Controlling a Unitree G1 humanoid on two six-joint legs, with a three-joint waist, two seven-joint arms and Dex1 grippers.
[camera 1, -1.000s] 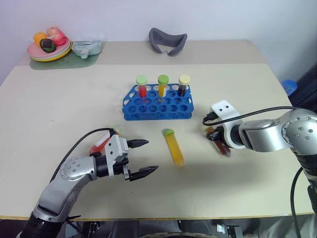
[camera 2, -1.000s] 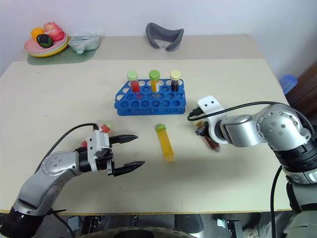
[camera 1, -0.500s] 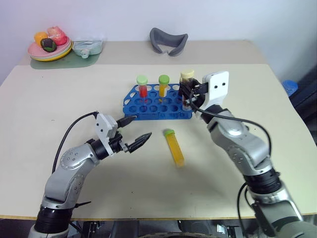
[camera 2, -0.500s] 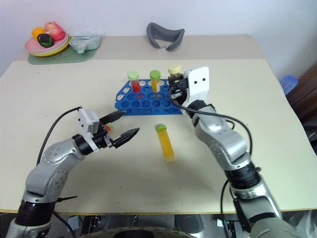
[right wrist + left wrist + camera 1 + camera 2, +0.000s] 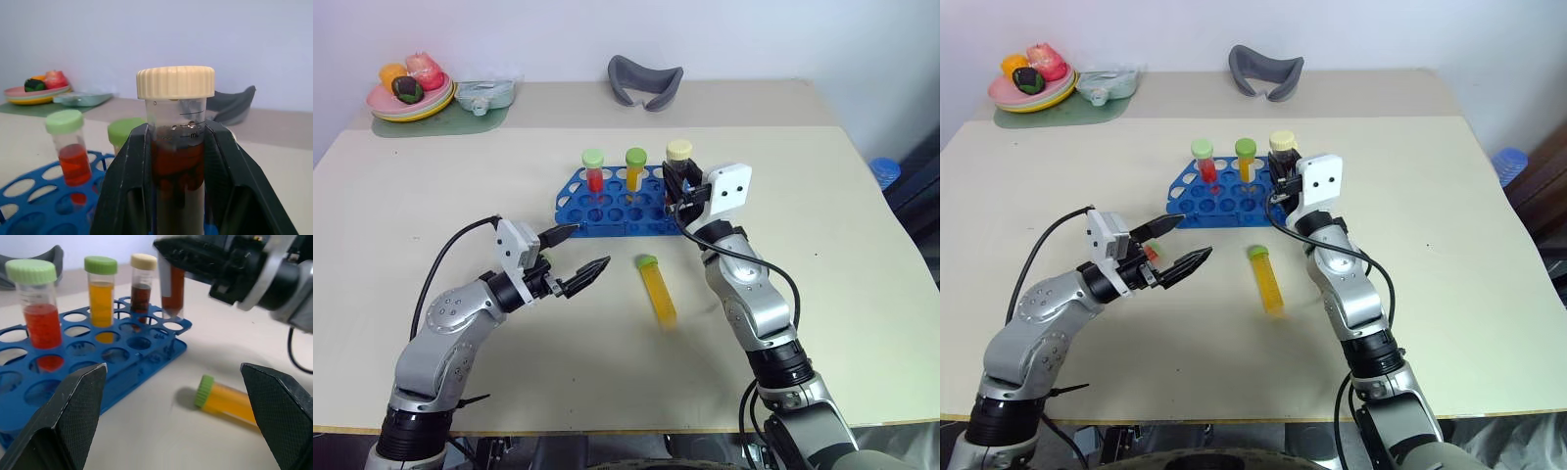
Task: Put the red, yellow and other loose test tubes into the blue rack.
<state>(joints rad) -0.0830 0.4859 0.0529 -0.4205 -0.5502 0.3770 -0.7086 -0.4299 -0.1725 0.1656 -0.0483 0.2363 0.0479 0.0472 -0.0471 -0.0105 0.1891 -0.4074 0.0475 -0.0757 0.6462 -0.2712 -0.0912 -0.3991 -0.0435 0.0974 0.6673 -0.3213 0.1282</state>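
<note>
Your right gripper (image 5: 168,257) is clamped on a dark brown tube (image 5: 177,147) with a cream cap, held upright over the right end of the blue rack (image 5: 625,208), which sits mid-table. From the left wrist view its tip hangs just above a hole near the right edge, beside another cream-capped brown tube (image 5: 142,284) already standing there. If you lower it off-centre, the tip could catch the hole's rim and tilt the tube, or push the light rack sideways. It could also knock its standing neighbour. Your left gripper (image 5: 576,255) hovers with fingers spread and holding nothing, near the rack's near-left corner; swinging it right carelessly could roll the yellow tube (image 5: 658,290) lying loose just in front of the rack.
</note>
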